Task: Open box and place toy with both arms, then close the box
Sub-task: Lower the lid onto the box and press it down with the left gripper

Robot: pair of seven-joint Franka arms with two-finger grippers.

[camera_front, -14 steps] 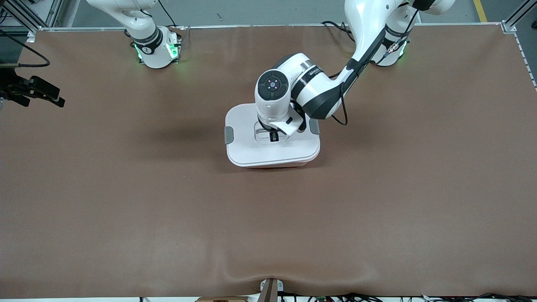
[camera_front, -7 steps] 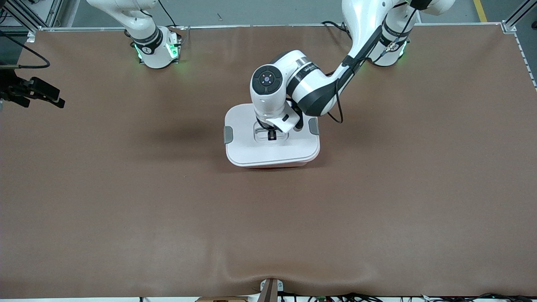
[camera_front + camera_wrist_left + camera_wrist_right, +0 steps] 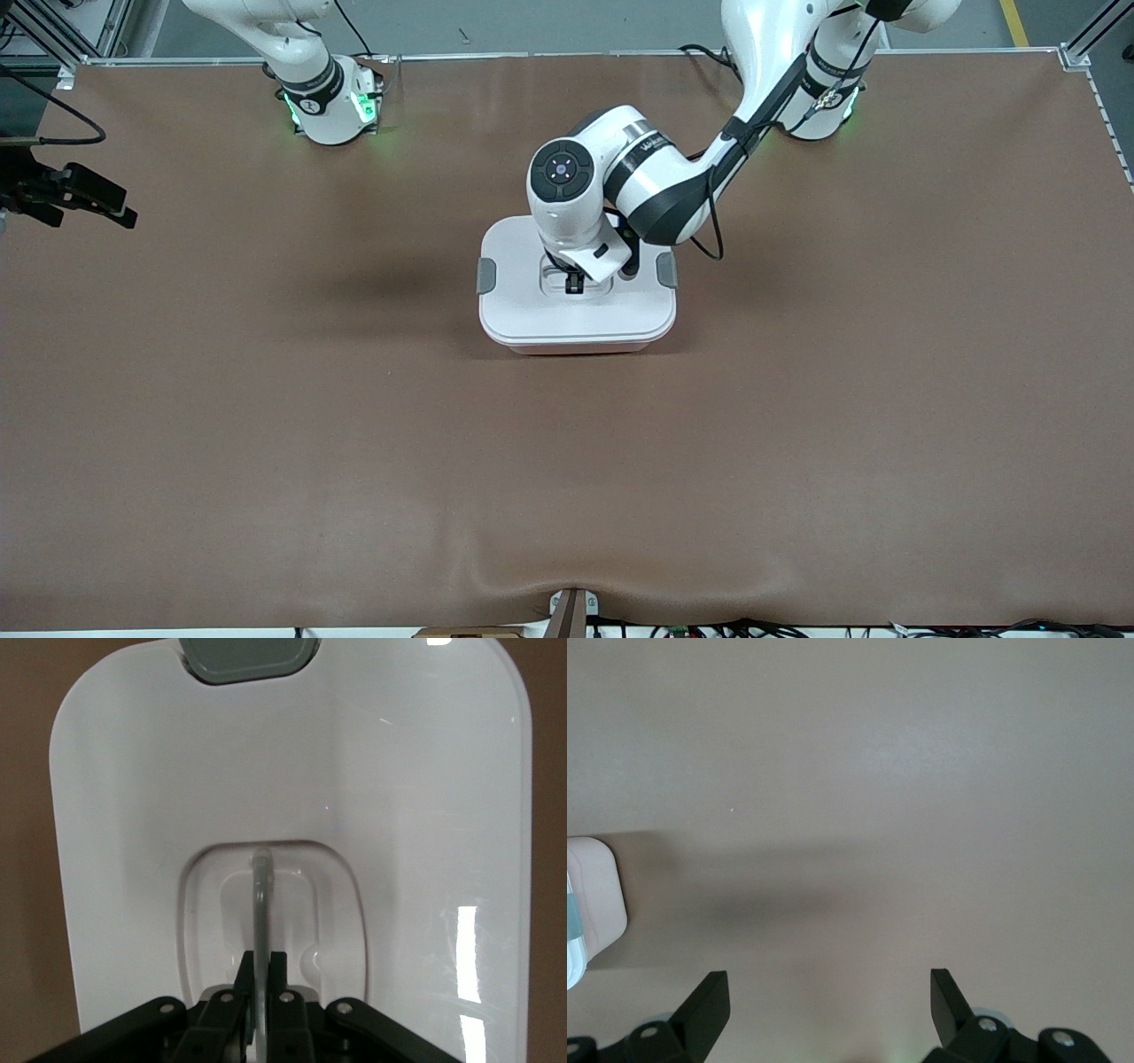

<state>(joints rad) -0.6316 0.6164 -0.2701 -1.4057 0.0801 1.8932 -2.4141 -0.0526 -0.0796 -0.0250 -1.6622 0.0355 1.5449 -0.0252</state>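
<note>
Your left gripper (image 3: 258, 981) pinches the clear handle (image 3: 260, 904) under it; pull sideways and the lid (image 3: 532, 306) could slide crooked. Your right gripper (image 3: 824, 997) waits, fingers apart.

A brown mat (image 3: 266, 425) covers the table, with black cables (image 3: 886, 627) along its nearest edge.

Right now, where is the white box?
The white rounded plastic box sits mid-table in the front view, lid on, with the left gripper shut on its clear top handle.
</note>
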